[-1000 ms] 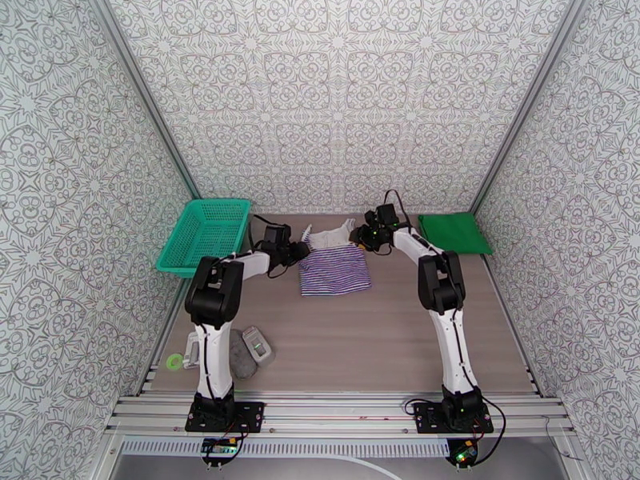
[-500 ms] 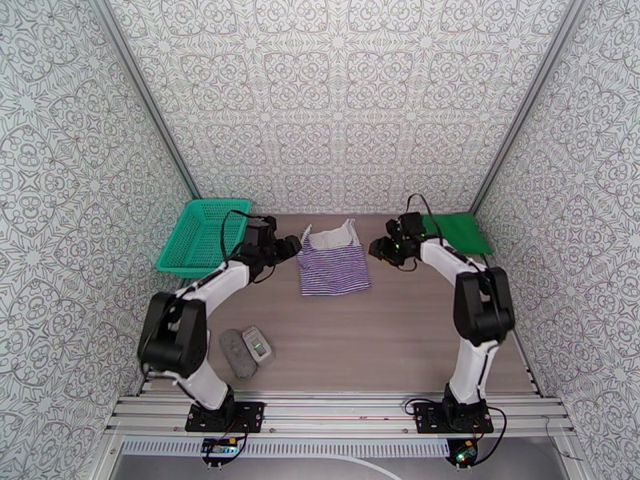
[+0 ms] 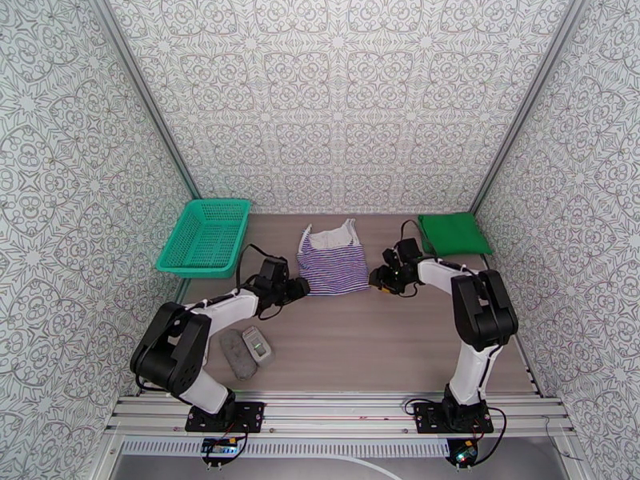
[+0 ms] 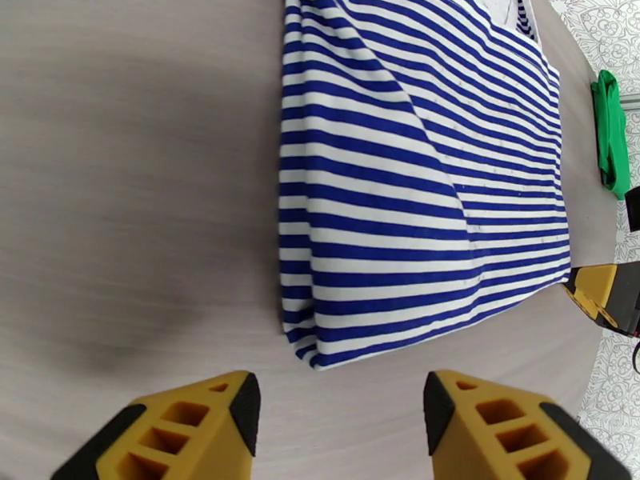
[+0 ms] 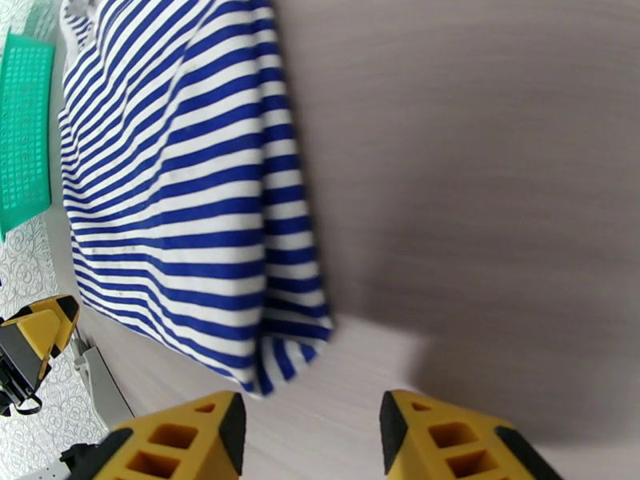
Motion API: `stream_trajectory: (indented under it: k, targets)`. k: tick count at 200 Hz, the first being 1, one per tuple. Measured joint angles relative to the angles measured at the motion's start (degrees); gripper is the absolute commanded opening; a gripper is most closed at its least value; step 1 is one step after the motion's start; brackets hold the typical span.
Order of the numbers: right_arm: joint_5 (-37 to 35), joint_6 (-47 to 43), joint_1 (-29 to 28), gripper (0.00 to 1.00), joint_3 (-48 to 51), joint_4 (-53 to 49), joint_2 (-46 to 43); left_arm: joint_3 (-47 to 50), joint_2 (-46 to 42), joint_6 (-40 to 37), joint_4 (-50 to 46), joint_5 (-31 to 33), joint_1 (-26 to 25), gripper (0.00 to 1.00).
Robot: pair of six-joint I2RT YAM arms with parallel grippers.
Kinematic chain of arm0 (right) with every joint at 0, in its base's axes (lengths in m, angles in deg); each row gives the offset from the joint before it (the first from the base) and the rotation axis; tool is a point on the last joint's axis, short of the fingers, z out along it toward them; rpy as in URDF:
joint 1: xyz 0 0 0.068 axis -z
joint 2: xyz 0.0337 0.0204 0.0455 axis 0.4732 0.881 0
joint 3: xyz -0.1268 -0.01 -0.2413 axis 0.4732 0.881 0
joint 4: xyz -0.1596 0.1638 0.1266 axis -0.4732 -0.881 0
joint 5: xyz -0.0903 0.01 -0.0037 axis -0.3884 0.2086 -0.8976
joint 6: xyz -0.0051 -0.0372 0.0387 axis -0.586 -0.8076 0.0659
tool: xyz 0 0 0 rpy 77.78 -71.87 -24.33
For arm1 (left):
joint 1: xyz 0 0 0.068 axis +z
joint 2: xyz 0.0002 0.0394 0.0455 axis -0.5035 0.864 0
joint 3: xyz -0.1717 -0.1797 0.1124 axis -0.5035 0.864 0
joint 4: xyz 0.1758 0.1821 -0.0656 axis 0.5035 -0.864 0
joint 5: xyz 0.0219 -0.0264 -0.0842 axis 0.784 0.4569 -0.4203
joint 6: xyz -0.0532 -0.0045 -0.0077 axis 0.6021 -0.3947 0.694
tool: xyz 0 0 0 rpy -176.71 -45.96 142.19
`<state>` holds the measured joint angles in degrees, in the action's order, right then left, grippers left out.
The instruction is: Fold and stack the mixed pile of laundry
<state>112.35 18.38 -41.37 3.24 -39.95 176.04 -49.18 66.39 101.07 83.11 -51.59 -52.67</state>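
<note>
Spread and empty, the left end effector (image 4: 336, 410) and right end effector (image 5: 312, 418) should pinch the striped top's (image 3: 333, 270) 2 lower-frame corners evenly.

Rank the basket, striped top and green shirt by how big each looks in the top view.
Basket, slightly ahead
Striped top, nearly its match, so that order is unsure
Green shirt, clearly smallest

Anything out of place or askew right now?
Nothing spilled or damaged. The striped top lies flat mid-table with a shallow diagonal crease; the green shirt sits folded at the far right corner. Two grey objects lie loose at the near left.
</note>
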Motion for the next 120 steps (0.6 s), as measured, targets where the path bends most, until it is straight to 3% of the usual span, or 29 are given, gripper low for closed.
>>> stream_trajectory:
  k: [58, 120]
  targets:
    - [1.7, 1.3, -0.3, 0.46, 0.0, 2.3, 1.9, 0.4, 5.3, 2.9, 3.3, 1.5, -0.5, 0.55]
    - [2.5, 3.5, -0.5, 0.34, -0.1, 4.2, 2.8, -0.5, 8.3, 4.9, 7.2, 1.7, -0.5, 0.35]
